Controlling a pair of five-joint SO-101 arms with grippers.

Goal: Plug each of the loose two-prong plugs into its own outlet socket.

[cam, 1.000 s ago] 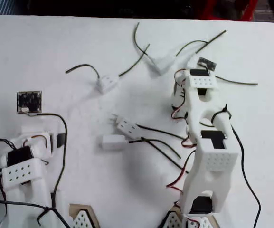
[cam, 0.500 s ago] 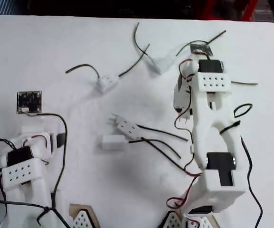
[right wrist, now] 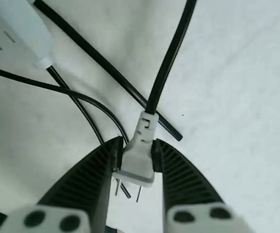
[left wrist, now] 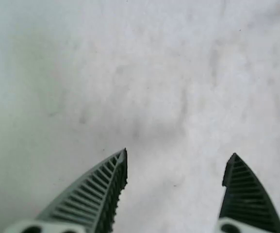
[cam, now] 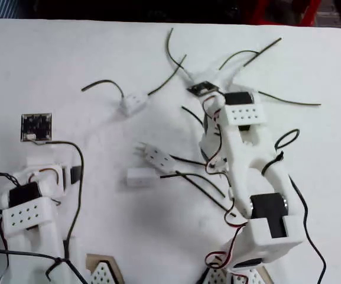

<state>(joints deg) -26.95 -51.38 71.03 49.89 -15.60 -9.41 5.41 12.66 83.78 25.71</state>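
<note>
The right hand (right wrist: 137, 142) is clamped tight on a white plug (right wrist: 139, 162). The plug's two metal prongs (right wrist: 139, 193) point back toward the arm. Its black cord (right wrist: 171, 58) runs away over the white bench (right wrist: 237, 73). More black cords cross beside it, and a white block (right wrist: 13, 29) lies near.

From above, the right arm (cam: 247, 154) leans over the middle of the bench, close to another plug (cam: 157, 157) and a small white box (cam: 140, 176).

The left hand (left wrist: 179, 153) has its fingers apart over bare bench and holds nothing.
</note>
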